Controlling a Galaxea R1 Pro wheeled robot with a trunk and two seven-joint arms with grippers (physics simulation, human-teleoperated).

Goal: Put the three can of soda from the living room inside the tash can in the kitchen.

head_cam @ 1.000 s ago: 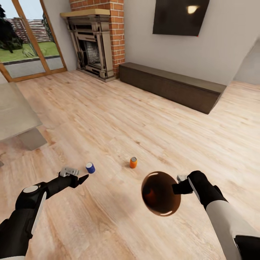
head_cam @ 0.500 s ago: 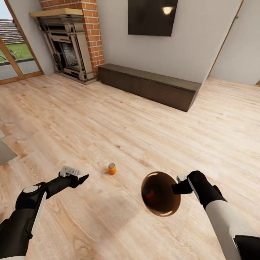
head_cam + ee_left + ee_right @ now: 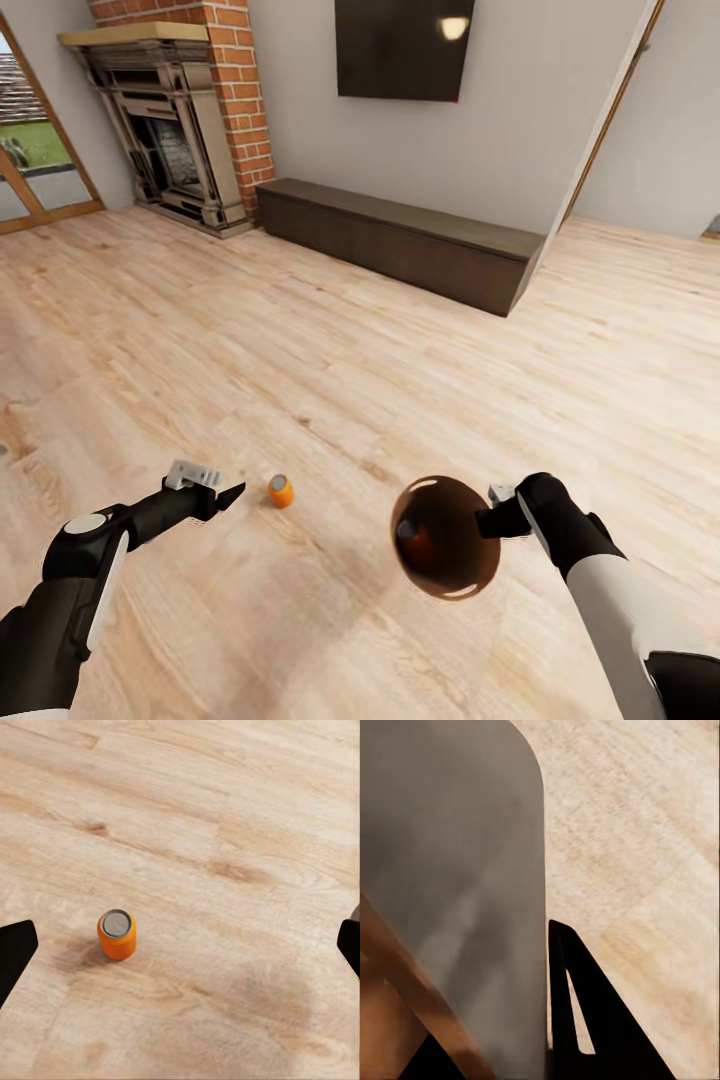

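Note:
One orange soda can (image 3: pixel 281 491) stands upright on the wooden floor, a short way in front of my left gripper (image 3: pixel 225 488). In the left wrist view the same orange can (image 3: pixel 117 934) sits below and between the widely open fingers (image 3: pixel 15 952), untouched. My right gripper (image 3: pixel 495 520) is shut on the rim of the trash can (image 3: pixel 445 537), holding it tilted above the floor with its brown inside facing the head camera. An orange shape lies inside it. The right wrist view has the bin's grey outer wall (image 3: pixel 450 870) close up. The blue can is out of view.
A long dark low cabinet (image 3: pixel 400 240) runs along the far wall under the black TV (image 3: pixel 400 45). The brick fireplace (image 3: pixel 170 130) is at the back left beside a glass door (image 3: pixel 30 160). An opening into another room (image 3: pixel 640 130) is at the right.
The camera has swung right: the coffee table and the blue can have left the picture, and the orange can now appears close to my left gripper. Both arms keep their pose.

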